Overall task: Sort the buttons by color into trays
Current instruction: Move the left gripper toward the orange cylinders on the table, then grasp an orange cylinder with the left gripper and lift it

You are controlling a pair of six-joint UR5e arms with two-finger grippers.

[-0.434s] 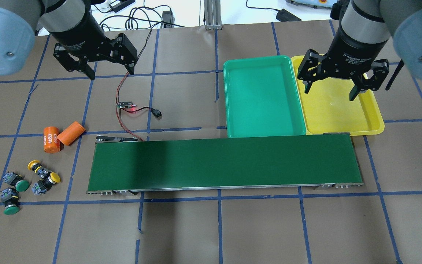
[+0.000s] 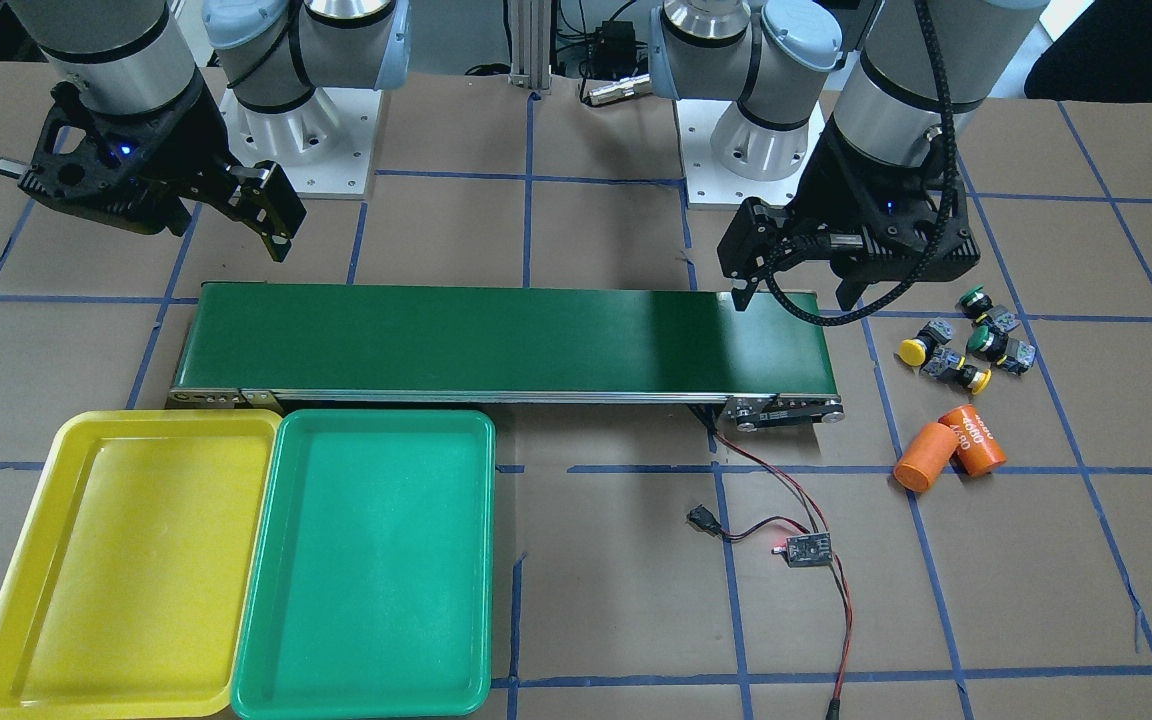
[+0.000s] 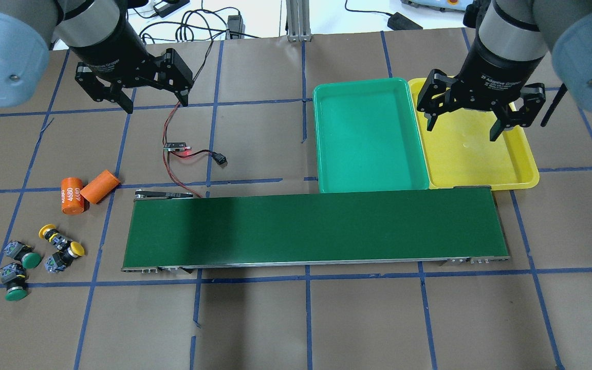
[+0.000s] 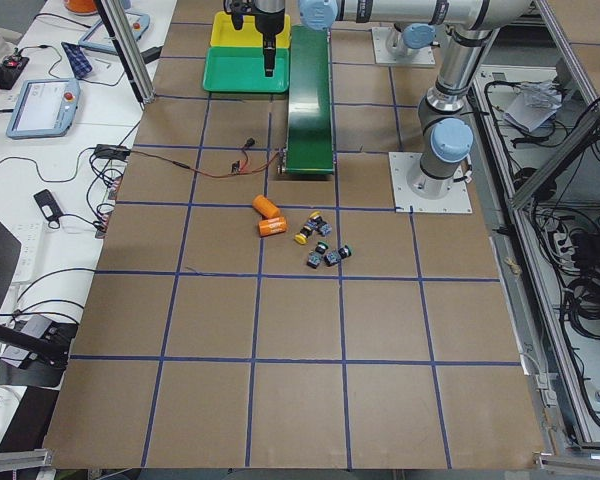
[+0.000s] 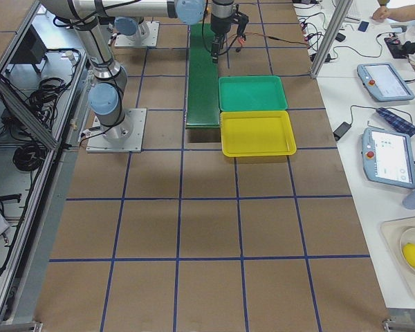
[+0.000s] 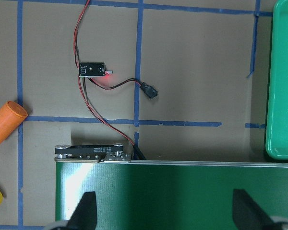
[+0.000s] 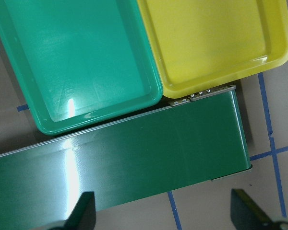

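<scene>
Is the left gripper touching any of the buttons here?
Apart. The overhead view shows the left gripper open, with a wide stretch of table and the orange cylinders between it and the buttons.

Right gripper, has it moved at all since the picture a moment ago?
No. In the overhead view the right gripper sits over the same part of the yellow tray, just past the green tray, as before.

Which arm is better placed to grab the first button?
Left. The left gripper, open, hangs on the side where four buttons lie, past the end of the belt. The right gripper hangs near the yellow tray, the whole belt away.
</scene>
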